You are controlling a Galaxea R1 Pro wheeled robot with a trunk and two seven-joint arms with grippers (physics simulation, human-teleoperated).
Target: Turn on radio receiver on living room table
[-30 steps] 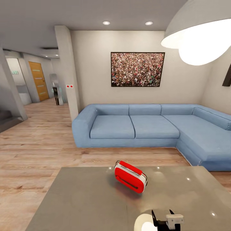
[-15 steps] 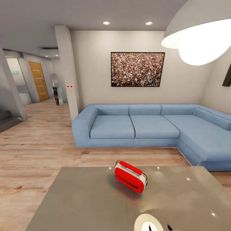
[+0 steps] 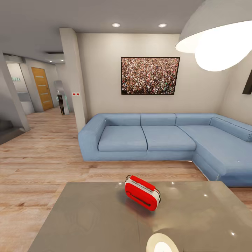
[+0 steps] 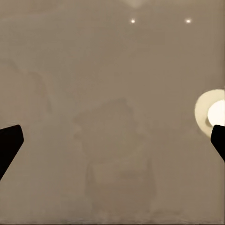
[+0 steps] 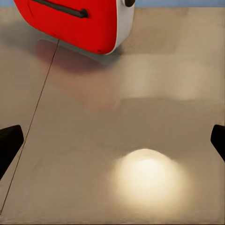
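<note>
The red radio receiver (image 3: 141,193) with white end panels and a thin metal handle stands tilted on the glossy grey table (image 3: 87,220), near its far edge, its dark slot facing me. In the right wrist view the radio (image 5: 79,21) lies a short way ahead of my right gripper (image 5: 112,143), whose dark fingertips (image 5: 9,143) stand wide apart, open and empty over the table top. My left gripper (image 4: 112,145) is open too, with bare grey table top (image 4: 108,70) between its fingertips (image 4: 8,145).
A blue corner sofa (image 3: 157,140) runs behind the table and along the right. A big grey dome lamp (image 3: 217,38) hangs at upper right, mirrored in the table top. Light wood floor (image 3: 38,157) leads left past a white pillar (image 3: 75,77) into a hallway.
The right gripper, seen a second ago at the head view's bottom edge, has sunk out of that picture. The radio has not moved.
</note>
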